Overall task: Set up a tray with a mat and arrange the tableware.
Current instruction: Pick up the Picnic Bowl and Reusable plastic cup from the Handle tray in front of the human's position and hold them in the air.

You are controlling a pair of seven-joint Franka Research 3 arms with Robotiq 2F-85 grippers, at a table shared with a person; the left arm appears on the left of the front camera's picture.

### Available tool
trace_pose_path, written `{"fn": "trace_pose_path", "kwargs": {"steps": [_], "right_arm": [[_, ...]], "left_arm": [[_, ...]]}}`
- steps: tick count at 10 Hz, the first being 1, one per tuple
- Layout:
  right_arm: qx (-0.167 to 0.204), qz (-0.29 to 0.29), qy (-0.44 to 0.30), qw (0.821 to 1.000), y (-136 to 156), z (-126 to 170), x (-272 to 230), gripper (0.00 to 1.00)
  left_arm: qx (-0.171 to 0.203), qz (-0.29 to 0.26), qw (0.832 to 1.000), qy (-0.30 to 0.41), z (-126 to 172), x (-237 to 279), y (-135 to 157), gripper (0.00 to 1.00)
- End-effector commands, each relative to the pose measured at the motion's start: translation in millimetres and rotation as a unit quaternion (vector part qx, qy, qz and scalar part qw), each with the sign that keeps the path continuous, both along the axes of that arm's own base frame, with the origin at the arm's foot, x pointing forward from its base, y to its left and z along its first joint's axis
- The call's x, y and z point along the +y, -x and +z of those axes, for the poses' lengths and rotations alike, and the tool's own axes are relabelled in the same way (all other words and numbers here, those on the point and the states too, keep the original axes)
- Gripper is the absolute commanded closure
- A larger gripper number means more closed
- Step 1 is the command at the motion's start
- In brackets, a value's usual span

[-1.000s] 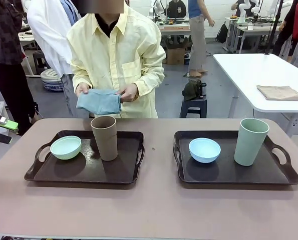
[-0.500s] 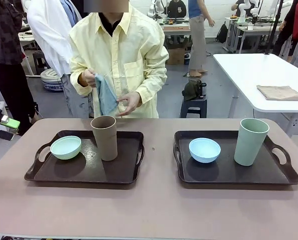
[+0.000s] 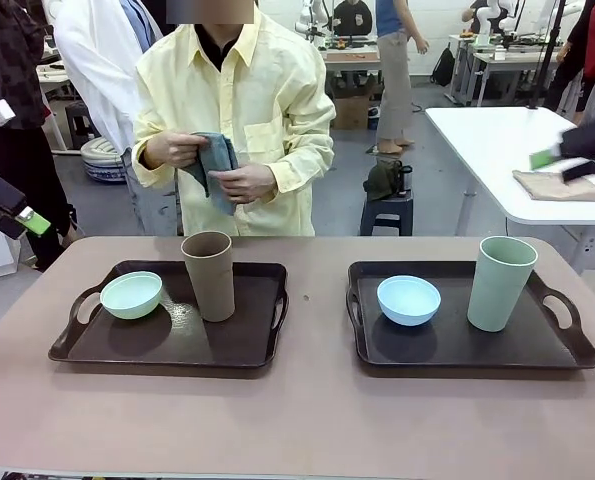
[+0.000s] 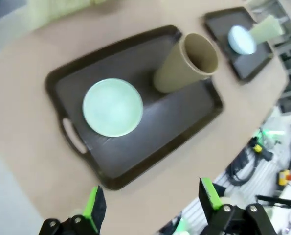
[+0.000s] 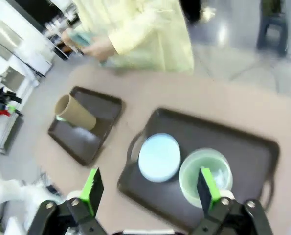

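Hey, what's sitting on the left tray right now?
A pale mint bowl and an upright tan cup stand on the dark left tray. Bare tray surface shows around them; whatever lies directly beneath their bases is covered.

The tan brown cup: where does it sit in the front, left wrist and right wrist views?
Front view: the tan brown cup stands left of centre, beside the mint bowl.
Left wrist view: upper middle, right of the mint bowl.
Right wrist view: left of centre, seen from above.
Shared landmark: the light blue bowl on the other tray.
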State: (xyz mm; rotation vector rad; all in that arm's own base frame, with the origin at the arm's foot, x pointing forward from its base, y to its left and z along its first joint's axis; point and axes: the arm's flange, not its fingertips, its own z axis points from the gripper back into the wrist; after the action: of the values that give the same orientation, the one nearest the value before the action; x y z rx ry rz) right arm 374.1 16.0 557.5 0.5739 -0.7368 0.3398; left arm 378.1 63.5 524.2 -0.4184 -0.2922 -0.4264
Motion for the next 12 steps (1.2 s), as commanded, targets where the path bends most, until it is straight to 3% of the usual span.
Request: {"fn": "trace_pose_path", "kwargs": {"steps": [1,2,4,6,8,9,12], "right_arm": [[-0.067,0.053,0.041,0.996,-38,-32,69,0.0],[-0.093,0.117,0.079,0.986,-41,-40,120,0.0],[-0.117,0.175,0.144,0.967,-42,-67,184,0.0],[-0.098,0.234,0.153,0.955,-45,-83,219,0.0],[-0.094,0.225,0.126,0.962,-51,-83,217,0.0],[-0.087,0.233,0.155,0.956,-34,-88,231,0.0],[-0.087,0.233,0.155,0.956,-34,-88,231,0.0]], "left_arm": [[0.028,0.046,0.996,-0.064,10,-13,-5,0.0],[0.036,0.061,0.994,-0.084,24,-19,-6,0.0],[0.064,0.084,0.989,-0.103,42,-23,-1,0.0],[0.082,0.096,0.987,-0.096,48,-23,-2,0.0],[0.084,0.076,0.99,-0.08,40,-21,-1,0.0],[0.074,0.091,0.989,-0.095,43,-23,1,0.0],[0.074,0.091,0.989,-0.095,43,-23,1,0.0]]}}
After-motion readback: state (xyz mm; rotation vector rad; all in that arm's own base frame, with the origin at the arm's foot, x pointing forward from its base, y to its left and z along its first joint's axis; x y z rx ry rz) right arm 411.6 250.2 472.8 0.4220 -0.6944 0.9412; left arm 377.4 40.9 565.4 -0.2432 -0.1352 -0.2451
